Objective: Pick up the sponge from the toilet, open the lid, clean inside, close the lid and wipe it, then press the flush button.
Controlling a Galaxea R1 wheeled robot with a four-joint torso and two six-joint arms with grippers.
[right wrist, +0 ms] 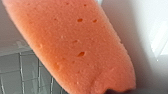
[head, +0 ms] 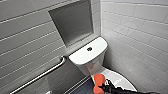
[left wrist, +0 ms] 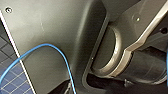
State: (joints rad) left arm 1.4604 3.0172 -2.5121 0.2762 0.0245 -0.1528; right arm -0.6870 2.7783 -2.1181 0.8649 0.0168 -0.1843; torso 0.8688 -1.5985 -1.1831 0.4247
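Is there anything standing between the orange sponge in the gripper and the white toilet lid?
Nothing visible does. The orange-red oblong foam sponge, shut in the right gripper, hangs at the edge of the smooth white oval plastic lid, with no object between them.

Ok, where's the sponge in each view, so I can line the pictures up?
Head view: the sponge is at bottom centre, held in the right gripper, in front of the toilet.
Left wrist view: the robot's dark plate, a blue cable and floor tiles.
Right wrist view: the sponge spans most of the picture, close up.
Shared landmark: the white toilet, beside the sponge in the head and right wrist views.
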